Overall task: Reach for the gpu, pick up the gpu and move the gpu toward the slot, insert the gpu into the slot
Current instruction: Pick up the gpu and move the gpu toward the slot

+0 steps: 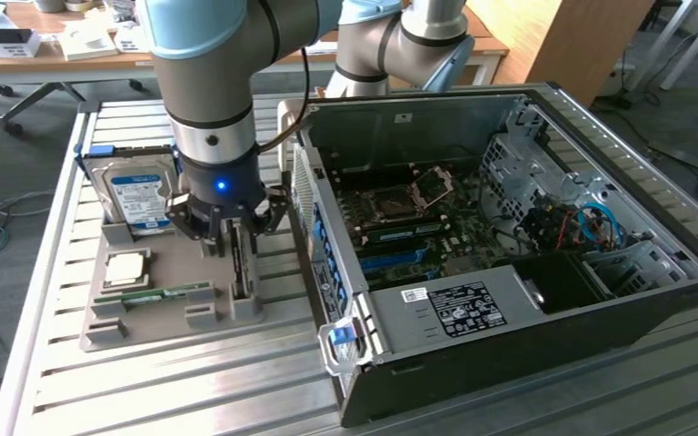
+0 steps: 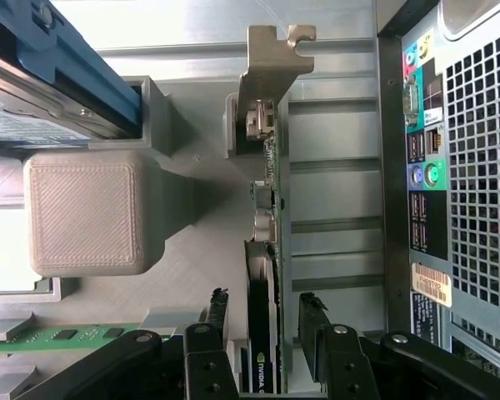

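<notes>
Gripper [image 1: 234,250] lowered onto the grey holder tray [image 1: 143,313], to the exterior view's left of the open computer case [image 1: 507,263]. The gpu [image 2: 265,200] stands on edge in the tray's slot, silver bracket at the far end. Jaws are seen spread, one finger [image 2: 219,321] on each face of the card, with a gap on both sides; nothing is gripped. The step is judged to be the grasp. Fingers are best kept square and centred, so the card is clamped evenly and not tilted in the slot.

Matt grey plastic holder [image 2: 83,212], finely ridged; gpu [image 2: 264,300] with bare metal bracket [image 2: 271,58]; ribbed metal table [image 1: 204,391]
</notes>
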